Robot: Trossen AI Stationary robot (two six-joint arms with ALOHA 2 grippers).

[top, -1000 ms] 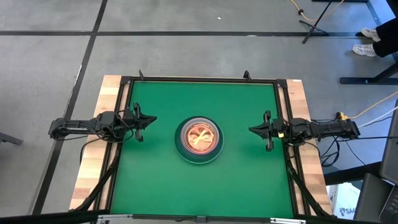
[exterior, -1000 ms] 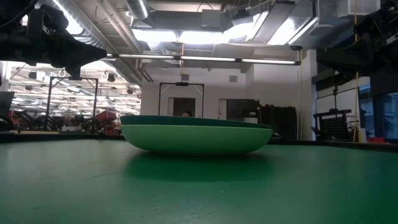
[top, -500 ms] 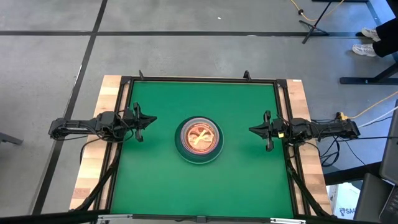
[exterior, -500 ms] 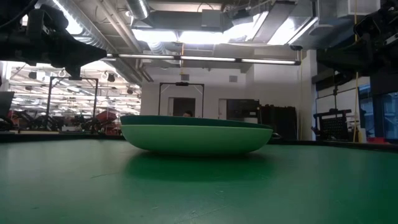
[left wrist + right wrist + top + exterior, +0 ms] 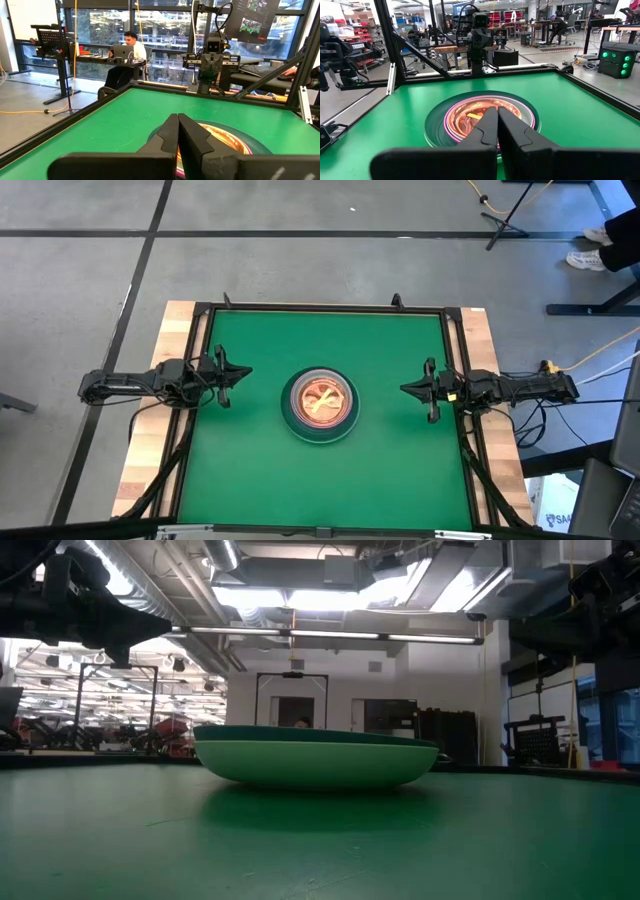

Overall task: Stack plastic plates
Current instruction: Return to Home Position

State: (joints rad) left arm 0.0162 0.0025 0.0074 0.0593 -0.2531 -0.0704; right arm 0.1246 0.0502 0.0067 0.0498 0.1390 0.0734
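Observation:
The plastic plates [image 5: 320,404] stand in one stack at the middle of the green table, its bottom on the mat. A dark green plate rim [image 5: 432,125] rings a pink plate [image 5: 451,116] and a shiny copper-orange plate with a pale yellow cross. In the low view a light green plate [image 5: 315,762] lies under the dark green one [image 5: 300,733]. My left gripper [image 5: 246,373] hovers shut near the table's left edge, my right gripper [image 5: 403,389] shut near the right edge, both pointing at the stack, well apart from it.
A black frame [image 5: 320,308] borders the green mat [image 5: 250,470], with wooden strips [image 5: 140,470] outside it. Bare mat lies all round the stack. A person [image 5: 127,47] sits at a desk in the room beyond the table.

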